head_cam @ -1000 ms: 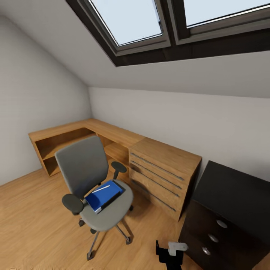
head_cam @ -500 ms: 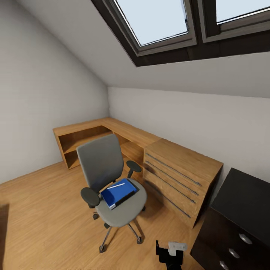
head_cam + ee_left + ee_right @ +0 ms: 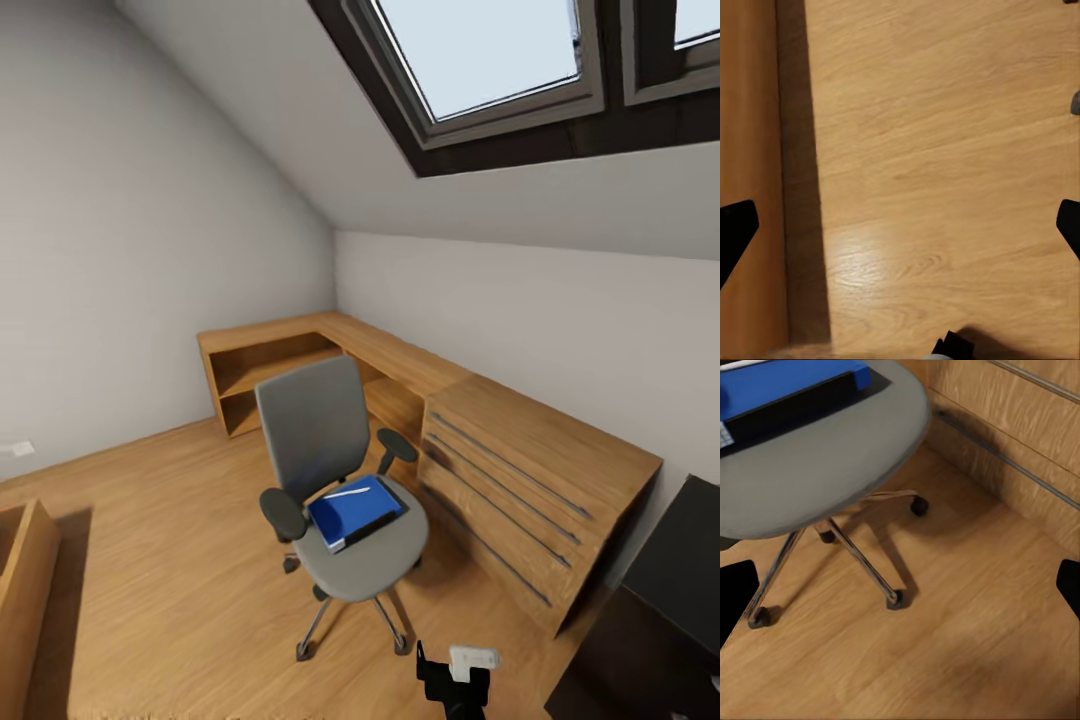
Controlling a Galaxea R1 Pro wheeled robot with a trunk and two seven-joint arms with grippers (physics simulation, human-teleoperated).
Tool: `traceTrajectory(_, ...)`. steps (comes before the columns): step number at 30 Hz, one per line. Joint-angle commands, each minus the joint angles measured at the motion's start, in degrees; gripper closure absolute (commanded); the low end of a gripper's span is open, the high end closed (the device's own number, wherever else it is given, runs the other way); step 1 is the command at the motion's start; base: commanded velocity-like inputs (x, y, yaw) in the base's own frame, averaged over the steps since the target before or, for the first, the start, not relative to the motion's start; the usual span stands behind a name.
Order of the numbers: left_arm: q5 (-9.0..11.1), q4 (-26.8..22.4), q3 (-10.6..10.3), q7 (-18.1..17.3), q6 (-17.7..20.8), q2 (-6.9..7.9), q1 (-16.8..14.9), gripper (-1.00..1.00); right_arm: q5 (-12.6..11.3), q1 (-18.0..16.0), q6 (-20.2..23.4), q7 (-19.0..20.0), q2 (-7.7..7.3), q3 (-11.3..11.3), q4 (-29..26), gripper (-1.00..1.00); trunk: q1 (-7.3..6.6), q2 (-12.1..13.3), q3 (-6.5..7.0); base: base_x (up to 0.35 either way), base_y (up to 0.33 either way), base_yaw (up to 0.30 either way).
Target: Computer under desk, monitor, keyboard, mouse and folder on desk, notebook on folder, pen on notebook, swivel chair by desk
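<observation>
As my head camera swings leftward across the three head views, the whole scene slides to the right of the picture: the swivel chair [image 3: 335, 480] now sits near the middle, the black-topped worktop [image 3: 690, 545] is almost cut off at the right edge, and a new oak edge [image 3: 25, 560] enters at lower left. This is a shift of my view, not of the furniture; the chair keeps its place beside the light oak drawers [image 3: 530, 480]. For the task, I judge that I am turning to face the chair in order to fetch the load on its seat.

The folder [image 3: 355, 510] is bright blue and thick, with white page edges, and lies flat on the grey seat between the black armrests. A thin pale stick, probably the pen [image 3: 348, 492], lies across its top. A darker slab shows just under the folder's near edge; whether this is the notebook I cannot tell. In the right wrist view the folder [image 3: 787, 382] and the seat's chrome base [image 3: 862, 562] lie close below my right arm.

My right claw [image 3: 900, 585] shows two black finger tips spread wide at the picture's sides, holding nothing. My left claw [image 3: 900, 225] is likewise spread wide and empty, over bare plank floor [image 3: 945, 150] beside an oak panel [image 3: 750, 150].
</observation>
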Motion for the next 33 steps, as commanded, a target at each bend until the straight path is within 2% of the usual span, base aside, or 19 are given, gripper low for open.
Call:
traceTrajectory(1,0.61,0.01,0.11,0.37,-0.39,0.09,-0.07,-1.0,0.62,-0.06,-0.18,-0.43,0.0,-0.28,0.12,-1.0,0.01,-0.05,-0.07,0.0,0.0,0.288)
traceTrajectory(7,0.55,0.06,2.68,0.36,-0.47,0.11,-0.07,-1.0,0.61,-0.06,-0.18,-0.43,0.0,-0.29,0.12,-1.0,0.01,-0.05,-0.07,0.0,0.0,0.288)
traceTrajectory(10,0.56,0.06,3.31,0.36,-0.48,0.11,-0.07,-1.0,0.61,-0.06,-0.18,-0.43,0.0,-0.3,0.12,-1.0,0.01,-0.05,-0.07,0.0,0.0,0.288)
traceTrajectory(33,0.52,0.06,3.88,0.34,-0.55,0.1,-0.07,-1.0,0.61,-0.06,-0.18,-0.43,-0.21,-0.3,0.1,-1.0,0.01,-0.05,-0.07,0.0,0.0,0.288)
